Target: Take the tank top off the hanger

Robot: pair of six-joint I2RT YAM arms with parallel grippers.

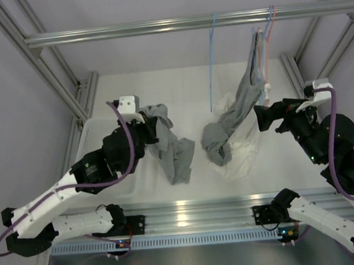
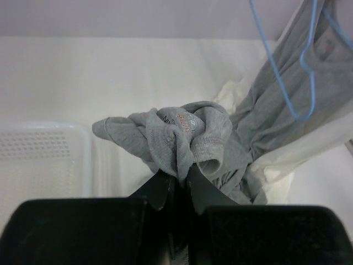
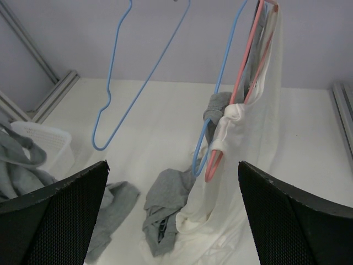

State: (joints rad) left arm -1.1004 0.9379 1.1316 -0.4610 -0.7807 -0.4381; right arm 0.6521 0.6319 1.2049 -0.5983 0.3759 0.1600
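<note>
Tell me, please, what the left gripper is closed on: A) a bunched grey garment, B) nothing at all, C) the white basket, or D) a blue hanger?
A: in the left wrist view the left gripper has its fingers shut on a bunched grey garment, while the blue hanger hangs apart from it.

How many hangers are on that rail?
3: an empty blue hanger at left, a second blue hanger holding the grey top, a pink hanger holding the white top. More may be hidden.
</note>
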